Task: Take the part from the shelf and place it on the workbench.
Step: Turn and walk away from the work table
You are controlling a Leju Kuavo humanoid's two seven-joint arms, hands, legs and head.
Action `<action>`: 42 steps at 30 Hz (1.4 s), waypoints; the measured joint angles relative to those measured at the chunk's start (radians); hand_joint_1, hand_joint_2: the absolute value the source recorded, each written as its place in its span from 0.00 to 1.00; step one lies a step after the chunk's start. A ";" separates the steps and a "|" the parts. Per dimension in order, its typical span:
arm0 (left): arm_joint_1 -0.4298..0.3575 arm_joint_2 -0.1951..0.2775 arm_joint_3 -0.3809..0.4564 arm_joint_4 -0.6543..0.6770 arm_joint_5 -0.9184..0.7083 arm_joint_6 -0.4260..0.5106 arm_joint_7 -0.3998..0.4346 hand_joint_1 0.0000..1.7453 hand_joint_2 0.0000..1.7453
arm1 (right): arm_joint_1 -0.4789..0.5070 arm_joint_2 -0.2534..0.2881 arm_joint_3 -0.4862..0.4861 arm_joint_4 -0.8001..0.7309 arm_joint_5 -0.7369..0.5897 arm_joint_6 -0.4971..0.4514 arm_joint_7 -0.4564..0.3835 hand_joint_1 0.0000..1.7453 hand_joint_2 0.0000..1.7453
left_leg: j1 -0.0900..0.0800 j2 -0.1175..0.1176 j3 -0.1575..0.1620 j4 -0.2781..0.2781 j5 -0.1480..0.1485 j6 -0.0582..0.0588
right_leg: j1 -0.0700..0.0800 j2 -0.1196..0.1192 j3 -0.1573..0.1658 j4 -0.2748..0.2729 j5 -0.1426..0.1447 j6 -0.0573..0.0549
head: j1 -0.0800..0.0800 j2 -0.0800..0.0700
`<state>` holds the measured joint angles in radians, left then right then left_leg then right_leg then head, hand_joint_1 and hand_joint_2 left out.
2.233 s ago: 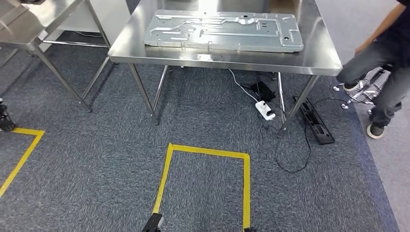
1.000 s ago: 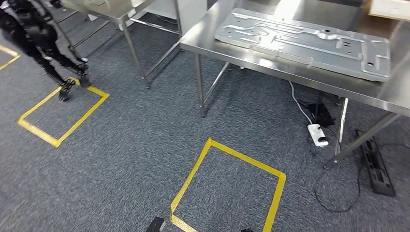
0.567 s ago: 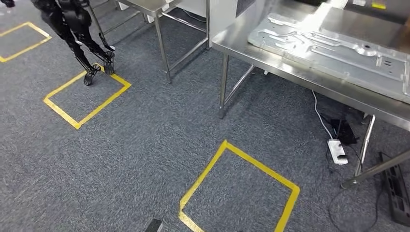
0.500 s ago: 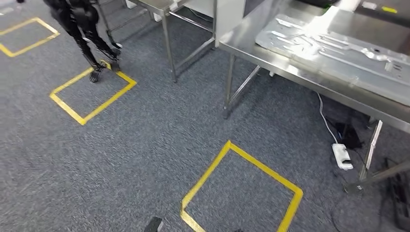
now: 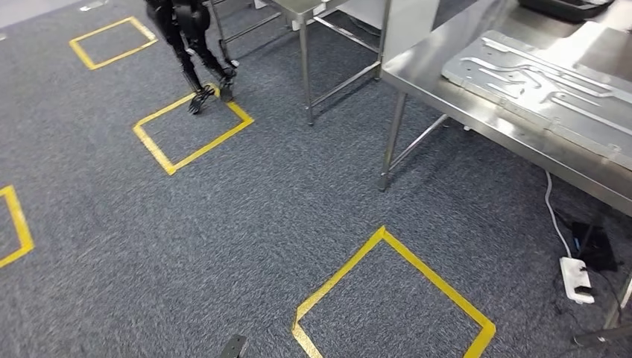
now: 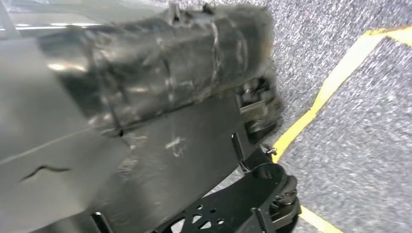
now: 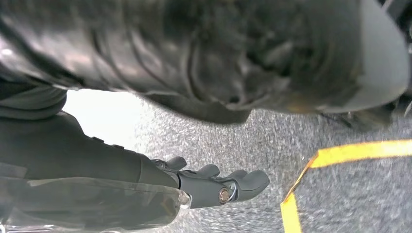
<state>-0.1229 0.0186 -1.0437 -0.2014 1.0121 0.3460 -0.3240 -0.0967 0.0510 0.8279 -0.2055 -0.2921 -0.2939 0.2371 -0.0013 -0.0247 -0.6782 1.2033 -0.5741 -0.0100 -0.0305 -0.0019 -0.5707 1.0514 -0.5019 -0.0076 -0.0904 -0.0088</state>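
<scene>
We judge the step in hand to be walking, with nothing carried. The right robot hand (image 7: 194,187) hangs over the grey carpet with its dark fingers (image 7: 243,180) stretched out side by side and nothing in them. Of the left robot hand (image 6: 48,145) we make out only a blurred grey cover, so we cannot tell how its fingers lie. The one piece that looks like the task's thing is the pale grey stamped sheet-metal panel (image 5: 551,82). It lies flat, ribbed face up, on the stainless-steel worktop (image 5: 417,71), close to the front edge. We cannot tell whether it is the part to be fetched or one already delivered, nor where the shelf stands. Its long axis runs along the length of the worktop, slanting in the head view from upper left to lower right. The near end points toward the worktop's corner leg and the far end is cut off at the picture's edge. To do this stretch well, we would keep both arms hanging close to the body and steer by the yellow tape square (image 5: 340,274) on the carpet near the feet. We would also keep well apart from the black legs of another robot (image 5: 197,52) at the farther tape square, and stay away from the white power strip (image 5: 576,278) under the worktop.
</scene>
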 joint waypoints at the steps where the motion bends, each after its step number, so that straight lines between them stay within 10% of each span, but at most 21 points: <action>1: -0.001 0.000 0.000 0.000 -0.001 -0.001 -0.004 0.00 0.00 | 0.001 0.001 0.000 0.000 0.000 0.001 0.002 0.00 0.00 | 0.002 0.008 -0.031 0.057 -0.020 -0.003 | 0.001 -0.016 0.001 0.000 -0.002 -0.001 | 0.000 0.000; 3: -0.001 0.001 0.000 0.000 -0.003 -0.002 -0.008 0.00 0.00 | 0.003 0.002 0.001 0.000 -0.001 0.000 0.004 0.00 0.00 | 0.005 0.017 -0.053 0.088 -0.010 -0.005 | 0.002 -0.047 0.003 0.000 -0.007 -0.002 | 0.000 0.000; 8: 0.001 0.007 0.000 0.000 -0.008 -0.006 0.001 0.00 0.00 | -0.001 0.008 0.004 0.000 -0.002 -0.001 0.002 0.00 0.00 | -0.011 0.093 0.073 -0.163 0.104 0.015 | 0.009 -0.099 0.024 -0.003 -0.023 0.012 | 0.001 0.000; 11: 0.005 0.009 0.000 0.000 -0.012 -0.009 0.013 0.00 0.00 | -0.004 0.012 0.006 0.000 0.001 0.001 0.002 0.00 0.00 | -0.012 0.071 0.079 -0.178 0.103 0.027 | 0.011 -0.121 0.037 -0.011 -0.029 0.027 | 0.001 0.000; 14: 0.006 0.012 0.000 0.000 -0.017 -0.009 0.020 0.00 0.00 | -0.008 0.015 0.015 -0.001 0.010 0.005 0.002 0.00 0.00 | -0.002 0.038 0.100 -0.201 0.112 0.047 | 0.008 -0.056 0.017 0.053 -0.072 0.037 | 0.009 0.000; 18: 0.001 0.011 0.000 0.000 -0.019 -0.008 0.023 0.00 0.00 | -0.005 0.015 0.023 0.000 0.018 0.007 0.002 0.00 0.00 | -0.006 -0.016 0.103 -0.200 0.109 0.059 | 0.012 -0.002 -0.098 0.249 -0.128 0.033 | 0.013 0.000; 22: 0.003 0.011 0.000 0.000 -0.024 -0.004 0.022 0.00 0.00 | -0.005 0.015 0.034 0.000 0.018 0.007 0.002 0.00 0.00 | -0.005 -0.075 0.102 -0.179 0.094 0.048 | 0.006 0.055 -0.039 0.062 -0.005 0.028 | 0.013 0.000; 24: 0.002 0.011 0.000 0.000 -0.030 -0.004 0.020 0.00 0.00 | -0.005 0.015 0.038 0.001 0.017 0.007 0.002 0.00 0.00 | -0.003 -0.096 0.093 -0.170 0.089 0.035 | 0.005 0.087 -0.020 0.013 0.000 0.025 | 0.013 0.000; 27: 0.007 0.014 -0.001 0.000 -0.045 -0.005 0.021 0.00 0.00 | -0.006 0.016 0.043 0.000 0.010 0.007 0.001 0.00 0.00 | 0.000 -0.099 0.084 -0.166 0.086 0.017 | 0.006 0.059 -0.006 0.000 0.002 0.010 | 0.011 0.000; 30: 0.002 0.015 -0.004 0.000 -0.058 -0.008 0.023 0.00 0.00 | -0.005 0.017 0.044 0.000 -0.001 0.006 -0.007 0.00 0.00 | -0.001 -0.011 0.027 -0.057 0.031 -0.001 | 0.004 0.018 0.010 -0.013 0.002 -0.003 | -0.003 0.000; 33: -0.003 0.015 -0.012 0.000 -0.066 -0.007 0.025 0.00 0.00 | -0.001 0.015 0.044 0.001 -0.017 0.008 -0.015 0.00 0.00 | 0.009 0.016 -0.056 0.084 -0.008 -0.014 | 0.005 -0.030 0.020 -0.014 -0.008 -0.007 | -0.005 0.000; 37: -0.001 0.007 -0.020 0.000 -0.071 0.022 0.026 0.00 0.00 | -0.003 0.014 0.044 0.002 -0.029 0.027 -0.015 0.00 0.00 | 0.008 0.059 0.032 -0.101 0.106 -0.010 | 0.006 -0.075 0.044 -0.015 -0.027 0.003 | -0.006 0.000; 42: 0.002 -0.003 -0.022 0.000 -0.072 0.040 0.039 0.00 0.00 | -0.008 0.013 0.046 0.002 -0.012 0.042 -0.010 0.00 0.00 | -0.004 0.061 0.071 -0.181 0.119 0.020 | 0.011 -0.107 0.067 -0.027 -0.042 0.033 | -0.005 0.000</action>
<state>-0.1205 0.0156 -1.0660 -0.2018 0.9402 0.3861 -0.2847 -0.1048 0.0641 0.8736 -0.2032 -0.3042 -0.2519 0.2271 -0.0056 0.0359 -0.6067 1.0224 -0.4550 0.0100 -0.0196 -0.1087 -0.5041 1.0248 -0.5437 0.0256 -0.0950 -0.0088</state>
